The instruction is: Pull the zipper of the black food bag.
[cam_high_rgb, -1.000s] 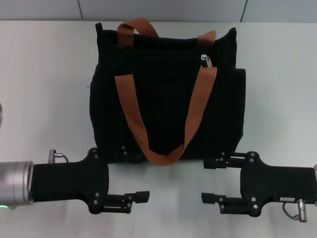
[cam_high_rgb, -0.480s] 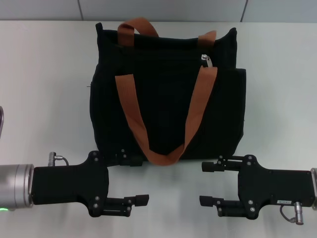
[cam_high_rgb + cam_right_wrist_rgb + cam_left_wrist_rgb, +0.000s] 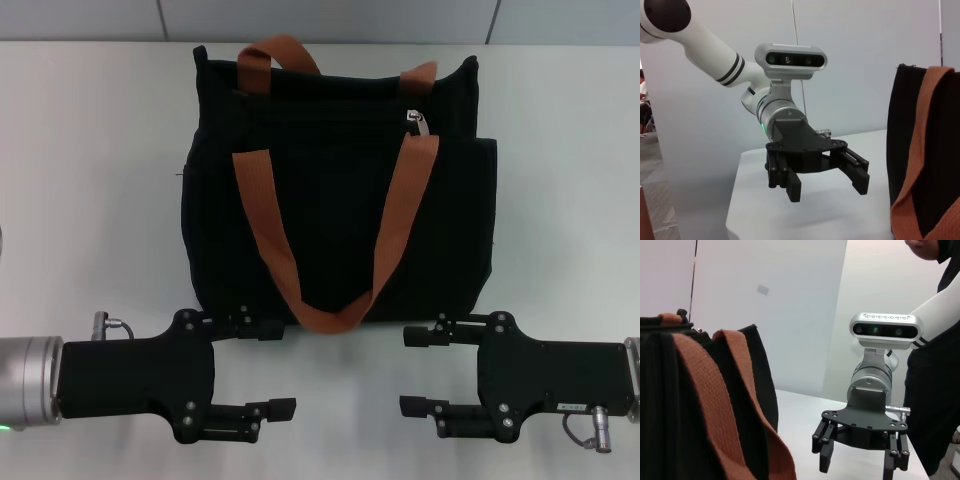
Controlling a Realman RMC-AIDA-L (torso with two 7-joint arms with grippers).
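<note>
Left gripper [image 3: 262, 367]: low on the left side of the counter [image 3: 90, 200], just in front of the bag's near edge — jaws spread wide, holding nothing; the right wrist view shows the gap between its fingers clearly.

Bag [image 3: 335, 190]: black fabric tote in the middle of the counter, between and beyond both grippers, standing upright with its zipped top edge uppermost. Probably soft and light, so it may slide or bunch when the zipper is tugged; it likely needs one gripper pinning the fabric near the zip line.

Straps [image 3: 330, 260]: two orange-brown webbing handles, one draped over the bag's face, looping toward the grippers, the other at the back, going over the far side. Floppy, and close to the pull tab on the right — easy to catch by mistake.

Zipper [image 3: 416, 121]: small silver pull tab near the far right of the bag, just beside the right strap. Hard, thin and probably slippery; pinch it across its flat faces and pull along the zip line.

Right gripper [image 3: 420, 370]: low on the right, near the bag's near edge, well apart from the tab; jaws open, empty.
</note>
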